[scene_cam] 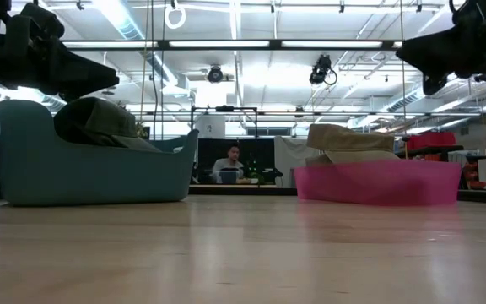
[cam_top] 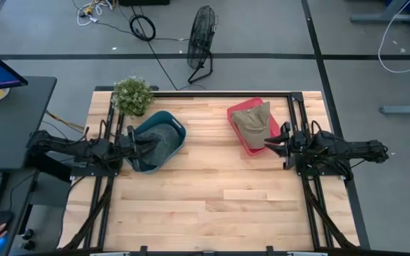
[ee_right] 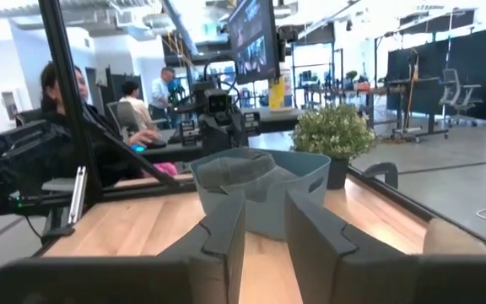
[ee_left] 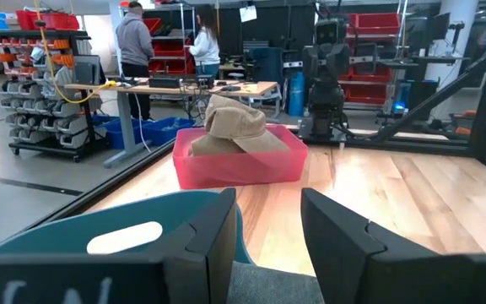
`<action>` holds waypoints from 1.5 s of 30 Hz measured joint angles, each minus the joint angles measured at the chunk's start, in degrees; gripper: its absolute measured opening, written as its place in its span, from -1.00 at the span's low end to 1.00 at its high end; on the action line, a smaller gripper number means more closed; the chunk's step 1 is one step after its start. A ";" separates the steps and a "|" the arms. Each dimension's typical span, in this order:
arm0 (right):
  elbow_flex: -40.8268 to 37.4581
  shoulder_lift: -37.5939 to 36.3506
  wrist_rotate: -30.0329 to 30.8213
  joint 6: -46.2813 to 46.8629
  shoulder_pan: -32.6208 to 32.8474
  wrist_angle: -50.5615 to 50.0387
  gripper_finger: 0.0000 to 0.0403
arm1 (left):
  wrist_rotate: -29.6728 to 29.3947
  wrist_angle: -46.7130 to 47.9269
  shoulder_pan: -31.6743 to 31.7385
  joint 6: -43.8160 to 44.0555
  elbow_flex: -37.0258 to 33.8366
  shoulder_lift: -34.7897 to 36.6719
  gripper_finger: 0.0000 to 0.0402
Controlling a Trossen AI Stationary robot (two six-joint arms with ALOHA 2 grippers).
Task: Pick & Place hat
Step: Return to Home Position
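Observation:
A teal basket [cam_top: 175, 126] on the table's left holds a grey hat [cam_top: 161, 142], which rises above its rim in the low view [scene_cam: 99, 120]. A pink tray [cam_top: 238, 114] on the right holds a khaki hat [cam_top: 253, 121], resting on the tray's floor [scene_cam: 348, 139]. My left gripper [cam_top: 142, 139] hovers open over the basket's left end, above the grey hat [ee_left: 268, 287]. My right gripper [cam_top: 270, 143] hangs open in the air just off the tray's near right corner, beside the khaki hat [ee_right: 454, 241].
A potted plant [cam_top: 132, 94] stands at the far left corner behind the basket. Black frame rails [cam_top: 294, 114] run along the table's sides and far edge. Bare wood [cam_top: 212, 192] fills the middle and near half. People work at desks beyond the table [ee_left: 133, 42].

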State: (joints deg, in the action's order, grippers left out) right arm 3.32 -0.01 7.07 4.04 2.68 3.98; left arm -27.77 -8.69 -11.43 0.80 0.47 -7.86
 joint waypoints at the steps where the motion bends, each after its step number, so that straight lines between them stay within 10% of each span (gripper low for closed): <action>1: -0.81 -0.02 0.02 -0.05 0.00 0.85 -0.55 | 0.00 0.00 0.01 0.02 0.00 0.00 -0.31; 45: -2.41 1.05 -0.57 -1.54 0.00 -2.39 -0.55 | 0.00 -0.04 -0.01 0.01 -0.07 0.00 -0.31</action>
State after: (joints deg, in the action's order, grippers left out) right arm 0.91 1.04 6.50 2.50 2.68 1.58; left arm -27.77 -8.73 -11.44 0.80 0.40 -7.86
